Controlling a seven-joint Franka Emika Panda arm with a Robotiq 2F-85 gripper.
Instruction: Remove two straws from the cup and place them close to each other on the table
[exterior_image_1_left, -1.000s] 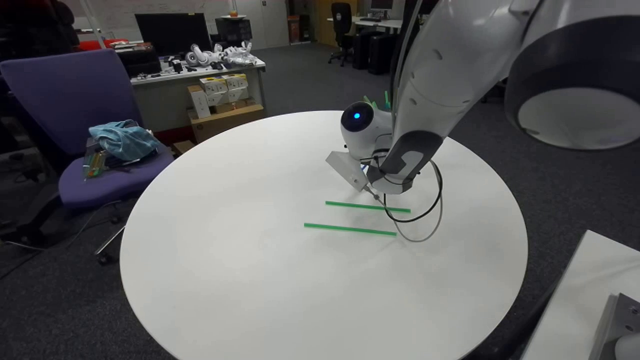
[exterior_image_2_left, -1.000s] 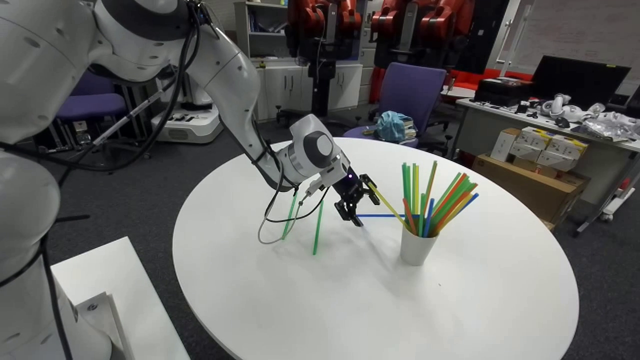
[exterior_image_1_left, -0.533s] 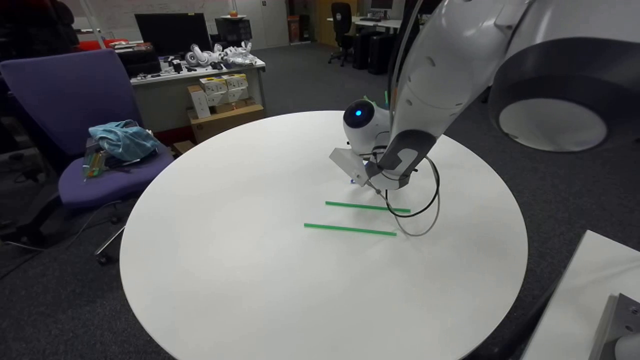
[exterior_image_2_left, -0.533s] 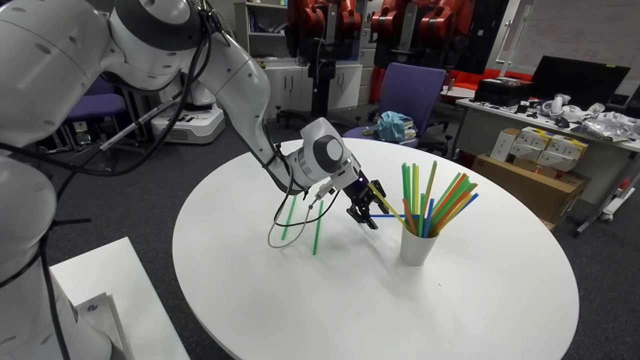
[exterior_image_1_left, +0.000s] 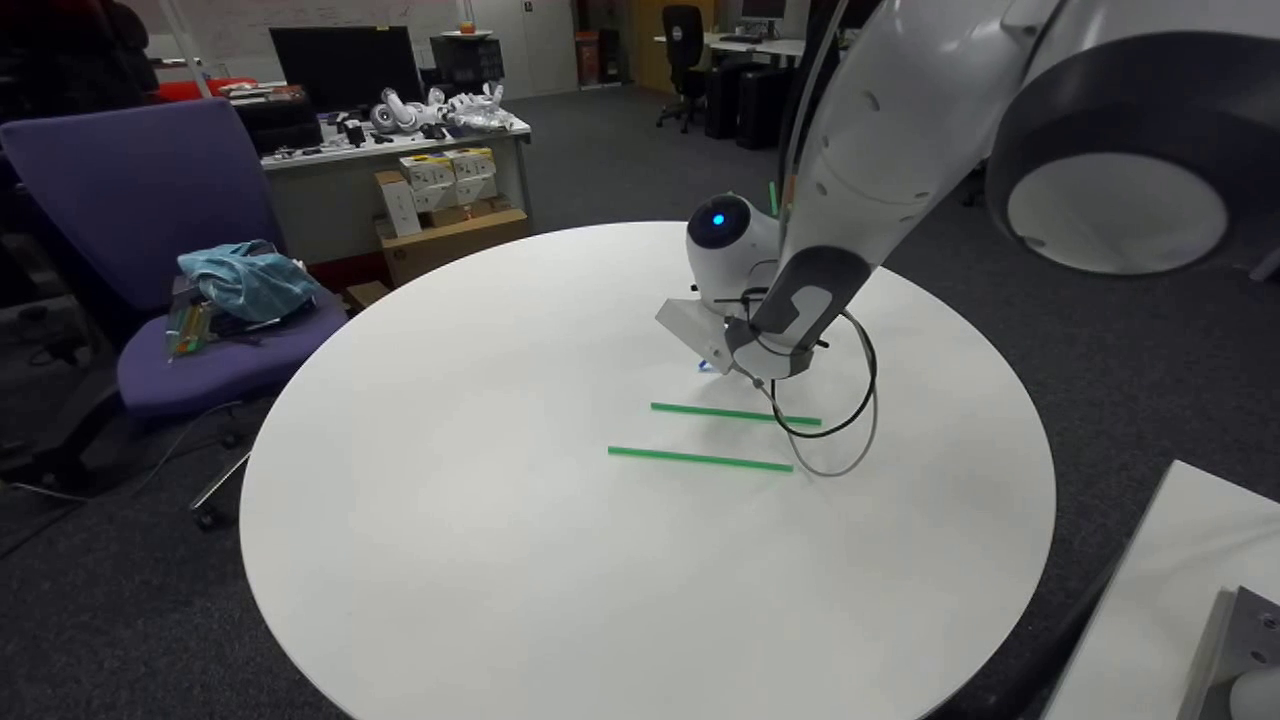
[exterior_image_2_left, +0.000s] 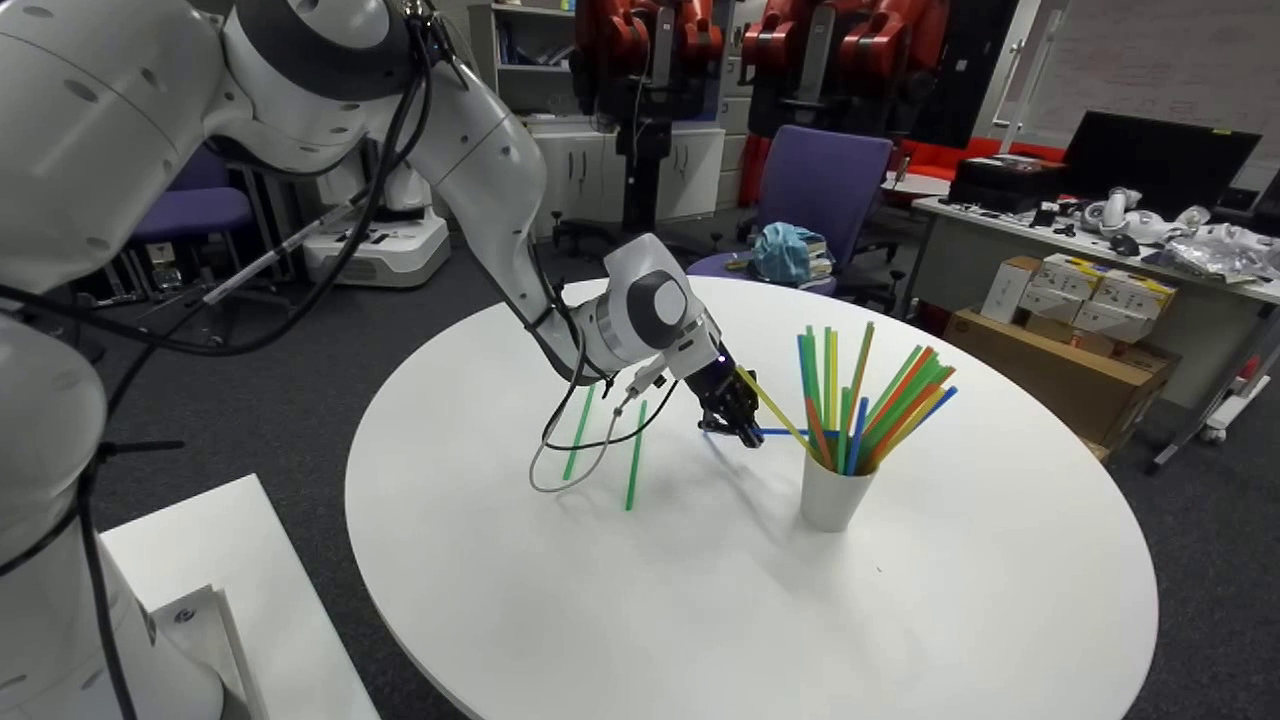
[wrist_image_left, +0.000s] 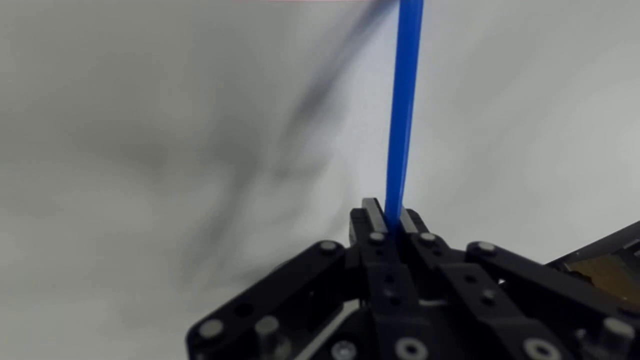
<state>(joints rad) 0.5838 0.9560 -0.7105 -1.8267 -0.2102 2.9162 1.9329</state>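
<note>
My gripper (wrist_image_left: 392, 216) is shut on a blue straw (wrist_image_left: 403, 95), low over the white table (exterior_image_2_left: 700, 620). Pinched between the fingertips, this straw runs up out of the wrist view. In an exterior view a blue straw (exterior_image_2_left: 785, 432) extends level from the gripper toward the cup's far side; where it ends is hidden. The small white cup (exterior_image_2_left: 836, 498) stands upright and holds several straws (exterior_image_2_left: 905, 405) of mixed colours. A yellow straw (exterior_image_2_left: 772, 406) leans out toward my gripper. Two green straws (exterior_image_1_left: 735, 413) lie roughly parallel on the table, partly behind cables in an exterior view.
Cables (exterior_image_1_left: 868, 385) loop down from the wrist over the nearer green straws. Beyond the round table stands a purple chair (exterior_image_1_left: 150, 190) with a blue cloth on it. A desk (exterior_image_2_left: 1130, 250) with boxes beneath is in the background.
The gripper has moved toward the cup, and its fingers have come together on the blue straw. A blue tip now shows at the cup bunch's edge. The green straws have not moved.
</note>
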